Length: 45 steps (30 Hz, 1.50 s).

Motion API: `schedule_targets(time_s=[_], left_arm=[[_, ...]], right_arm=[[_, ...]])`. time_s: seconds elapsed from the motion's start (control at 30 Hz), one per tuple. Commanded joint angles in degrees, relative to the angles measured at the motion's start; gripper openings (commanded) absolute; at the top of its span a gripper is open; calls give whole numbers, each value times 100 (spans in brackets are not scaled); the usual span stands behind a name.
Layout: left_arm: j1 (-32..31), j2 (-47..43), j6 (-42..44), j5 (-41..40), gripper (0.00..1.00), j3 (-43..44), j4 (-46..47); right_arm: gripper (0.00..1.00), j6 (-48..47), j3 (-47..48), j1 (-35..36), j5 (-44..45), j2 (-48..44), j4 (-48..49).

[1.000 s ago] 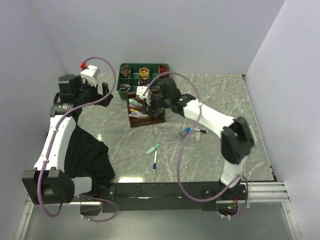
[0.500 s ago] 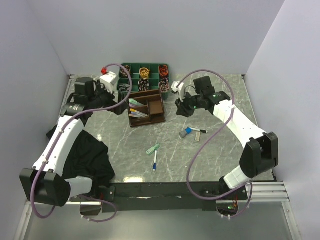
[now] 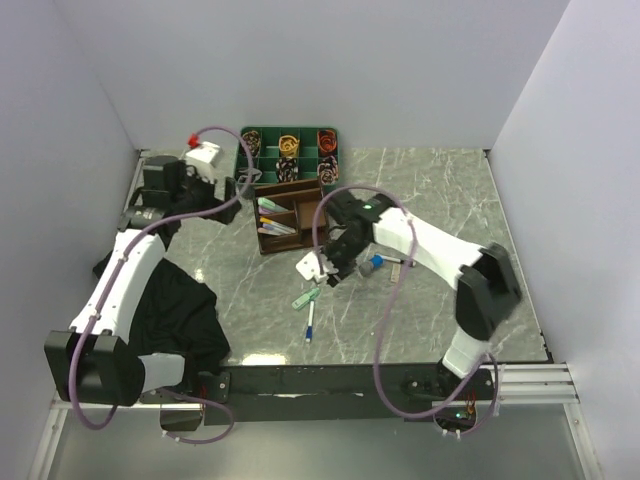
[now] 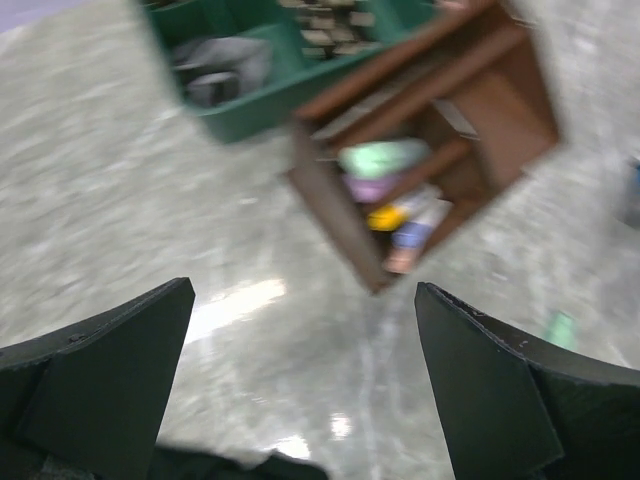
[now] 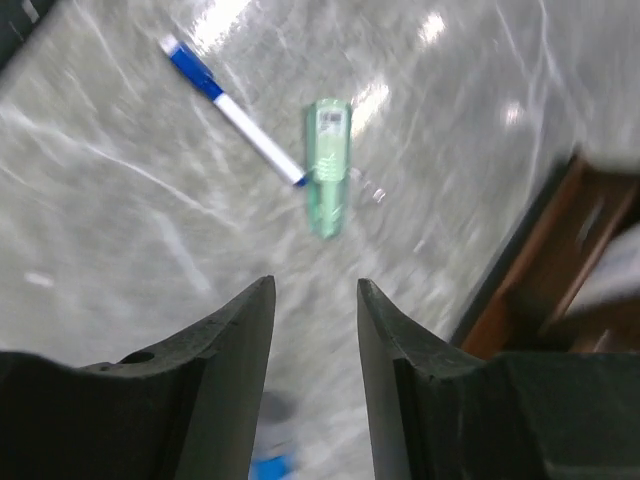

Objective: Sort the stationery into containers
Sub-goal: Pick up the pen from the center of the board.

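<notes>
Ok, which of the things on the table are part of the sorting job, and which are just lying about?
For the job: brown organiser, mint-green clip, blue-and-white pen, grey-blue cylinder.
Lying about: green tray, black cloth.

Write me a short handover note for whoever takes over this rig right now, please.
Left gripper: open, empty, hovering near the brown organiser.
Right gripper: jaws apart, empty, above the mint-green clip.
Done: several pens lie in the organiser's compartments.
Left: the clip, the blue-and-white pen beside it and the grey-blue cylinder are on the table.
</notes>
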Motion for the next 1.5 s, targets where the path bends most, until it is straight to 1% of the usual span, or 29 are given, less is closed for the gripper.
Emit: schedule_targets(time_s=[0.0,0.1,0.2,0.27,0.3,0.33,0.4,0.5,0.6,0.67,0.7,0.8,1.0,1.17,1.47], left_arm=[[452,-7,4,-227,100,267,377],[558,-103,84,-342,99,223,403],[646,-261,136,-403,99,117,430],[646,-315,119,-421,99,47,438],[646,-385,102,-421,99,29,438],[785,-420,75,-412,99,-14,438],[830,-525,49,-412,99,-58,465],[900,-666,13,-412,99,-138,447],[945,-798,-13,-421,100,-217,421],[980,-868,-57,-395,99,-269,412],[997,-886,-83,-386,99,-296,403],[1024,-956,-118,-316,99,-384,377],[1041,-1000,-206,-201,99,-524,377],[1041,-1027,-268,-122,99,-612,421],[1041,-1079,-276,-52,100,-753,403]], right_arm=[[47,-2859,725,485,109,838,-816],[47,-3580,840,907,329,1190,-982],[44,-3951,998,1267,347,1446,-1298],[42,-4110,1086,1425,426,1639,-1474],[40,-4215,1130,1452,479,1684,-1571],[38,-4260,1113,1496,627,1719,-1607],[36,-4356,973,1610,812,1746,-1581],[36,-4453,735,1690,1032,1737,-1484],[36,-4428,507,1734,1191,1711,-1231],[36,-4349,306,1778,1191,1684,-1002],[36,-4218,235,1795,1174,1649,-739],[37,-4085,120,1857,1086,1623,-500],[37,-3997,93,1892,1015,1561,-307],[36,-4128,93,1884,980,1517,-280],[34,-4084,111,1840,673,1333,-7]])
